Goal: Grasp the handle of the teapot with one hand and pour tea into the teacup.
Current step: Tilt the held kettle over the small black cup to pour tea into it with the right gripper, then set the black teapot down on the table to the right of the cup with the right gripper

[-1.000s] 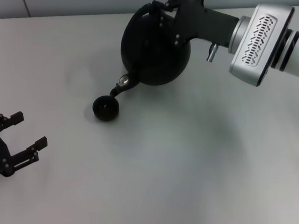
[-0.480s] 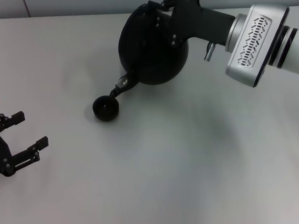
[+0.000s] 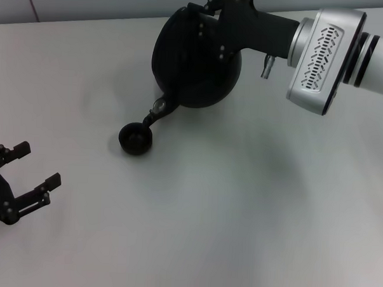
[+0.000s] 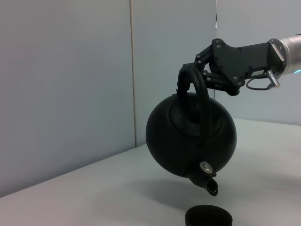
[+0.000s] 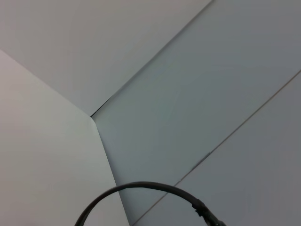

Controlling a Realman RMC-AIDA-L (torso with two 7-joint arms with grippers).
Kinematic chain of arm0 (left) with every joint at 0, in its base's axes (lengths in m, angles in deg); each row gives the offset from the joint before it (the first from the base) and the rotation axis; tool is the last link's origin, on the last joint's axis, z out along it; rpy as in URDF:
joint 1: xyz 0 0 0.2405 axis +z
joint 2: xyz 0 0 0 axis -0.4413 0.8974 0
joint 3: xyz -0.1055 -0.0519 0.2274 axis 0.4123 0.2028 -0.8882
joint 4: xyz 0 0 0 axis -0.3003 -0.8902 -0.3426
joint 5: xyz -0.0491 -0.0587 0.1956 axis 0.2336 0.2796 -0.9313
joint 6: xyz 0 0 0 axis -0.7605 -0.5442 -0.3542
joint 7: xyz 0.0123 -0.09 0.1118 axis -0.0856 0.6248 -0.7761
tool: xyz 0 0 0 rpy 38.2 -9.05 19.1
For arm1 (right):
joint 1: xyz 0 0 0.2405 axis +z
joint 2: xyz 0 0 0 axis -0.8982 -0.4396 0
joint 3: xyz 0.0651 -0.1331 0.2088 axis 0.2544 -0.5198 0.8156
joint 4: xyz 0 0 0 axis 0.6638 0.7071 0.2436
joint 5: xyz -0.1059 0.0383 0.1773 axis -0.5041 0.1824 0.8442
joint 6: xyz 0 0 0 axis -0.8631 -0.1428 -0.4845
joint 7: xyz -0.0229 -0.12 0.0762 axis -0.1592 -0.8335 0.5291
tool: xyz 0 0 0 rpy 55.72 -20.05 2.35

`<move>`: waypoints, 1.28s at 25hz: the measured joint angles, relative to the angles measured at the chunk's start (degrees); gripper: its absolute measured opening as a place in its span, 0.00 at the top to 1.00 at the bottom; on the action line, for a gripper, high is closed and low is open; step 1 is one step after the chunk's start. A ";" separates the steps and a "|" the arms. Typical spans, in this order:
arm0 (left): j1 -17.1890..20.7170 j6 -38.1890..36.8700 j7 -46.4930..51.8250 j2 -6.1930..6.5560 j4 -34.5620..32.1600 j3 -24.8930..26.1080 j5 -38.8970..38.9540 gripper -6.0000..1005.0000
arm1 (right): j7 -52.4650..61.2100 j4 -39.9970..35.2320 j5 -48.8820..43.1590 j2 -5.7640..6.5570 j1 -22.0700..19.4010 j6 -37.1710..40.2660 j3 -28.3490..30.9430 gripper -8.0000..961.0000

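The matte-black teapot (image 3: 193, 64) hangs tilted in the air at the back of the table, with its spout (image 3: 158, 109) pointing down. The spout is just above and beside the small black teacup (image 3: 136, 138), which stands on the table. My right gripper (image 3: 208, 18) is shut on the arched handle (image 4: 201, 96) at its top. The left wrist view shows the teapot (image 4: 188, 141) from the side, with its spout over the teacup (image 4: 208, 217). No liquid shows. My left gripper (image 3: 38, 165) is open and empty at the front left, far from both.
The grey table (image 3: 239, 215) stretches to the front and right of the cup. A pale wall (image 4: 66, 84) stands behind the table. The right wrist view shows only wall, table and a thin black arc (image 5: 141, 186).
The right arm has shifted slightly left and tipped the teapot a little further, bringing the spout closer over the teacup. The left arm has not moved.
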 joint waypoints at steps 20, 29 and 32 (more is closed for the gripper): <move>-0.29 -0.01 0.46 -0.01 -0.01 0.41 0.65 0.19 | 22.13 -2.08 0.04 0.16 -1.73 -0.39 -0.21 0.87; -0.91 0.07 0.52 0.01 -0.01 0.40 0.65 0.19 | 34.69 -2.07 6.84 0.18 -5.71 -0.22 -0.08 0.86; -1.03 0.08 0.52 0.01 -0.01 0.44 0.65 0.19 | 37.95 -1.67 9.13 0.10 -7.56 0.10 -0.10 0.85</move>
